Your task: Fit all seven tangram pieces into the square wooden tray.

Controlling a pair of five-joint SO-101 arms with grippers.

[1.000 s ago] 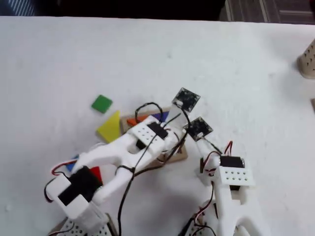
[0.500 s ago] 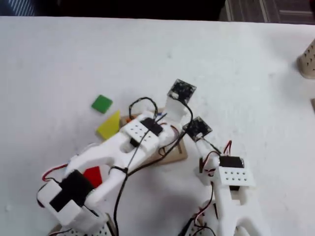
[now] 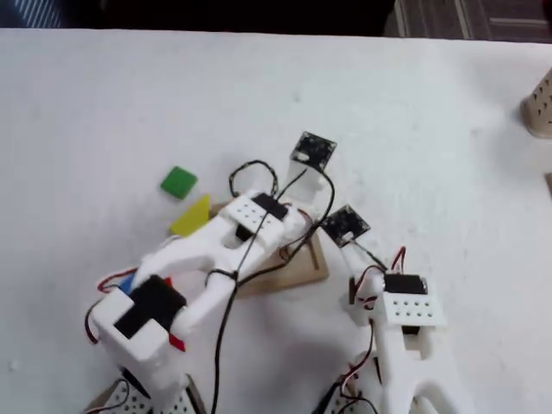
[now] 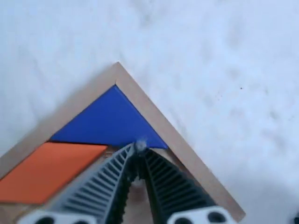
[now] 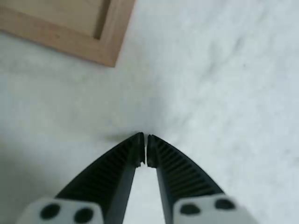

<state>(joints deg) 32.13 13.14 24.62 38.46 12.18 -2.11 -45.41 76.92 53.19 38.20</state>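
The square wooden tray lies mid-table, mostly under my left arm. In the left wrist view a blue triangle fills one corner of the tray, with an orange piece beside it. My left gripper is shut and holds nothing, its tips at the blue triangle's edge. A green square and a yellow triangle lie on the table left of the tray. My right gripper is shut and holding nothing, over bare table just off a tray corner.
A sliver of blue piece and bits of a red piece peek out from under the left arm near the front. A pegged wooden object stands at the right edge. The far half of the white table is open.
The left arm's wrist has moved farther from the front edge over the tray, and now hides the blue and orange pieces in the high view. The right arm stays still.
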